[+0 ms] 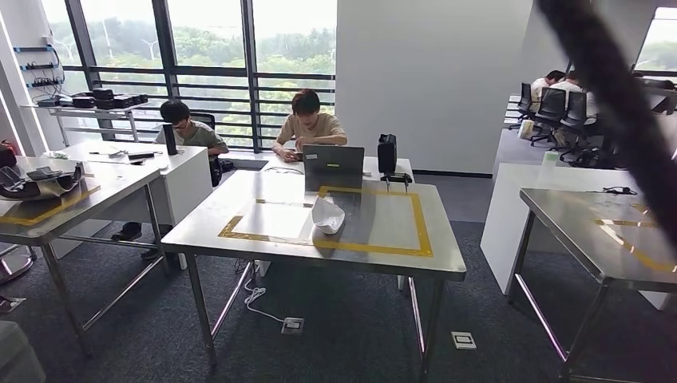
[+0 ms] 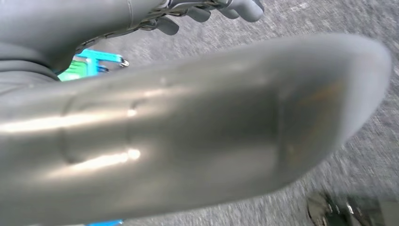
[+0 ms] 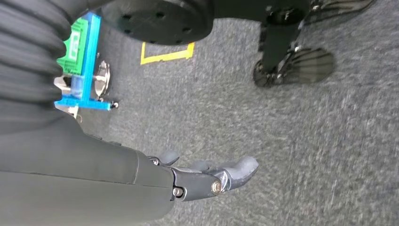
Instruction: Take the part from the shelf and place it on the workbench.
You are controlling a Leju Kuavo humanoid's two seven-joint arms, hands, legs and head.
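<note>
From the head view, a steel-topped workbench with a yellow taped rectangle [image 1: 383, 254] stands ahead on grey carpet, and a pale, curved, shell-like part [image 1: 327, 215] lies on it near the front edge of the tape. A grey open laptop [image 1: 333, 166] sits at the bench's far side, with two seated people [image 1: 310, 126] at the white desks behind it, and a second steel table [image 1: 56, 209] to one side carries dark curved pieces. In the left wrist view, a large, smooth, grey metallic curved part [image 2: 197, 132] runs right across in front of the left hand [image 2: 207, 10]; the hand's dark fingers [image 2: 244, 7] stick out past the part's far edge, clear of it, and they do not appear to be holding it, though the part hides most of the hand and blur makes this hard to confirm. Grey carpet lies beyond the fingertips. In the right wrist view, the right hand [image 3: 202, 176] hangs over the grey carpet with nothing in it, its fingers [image 3: 242, 168] loosely bent and slightly apart. Well away from the fingertips, a yellow tape mark [image 3: 167, 52] lies on the floor.
</note>
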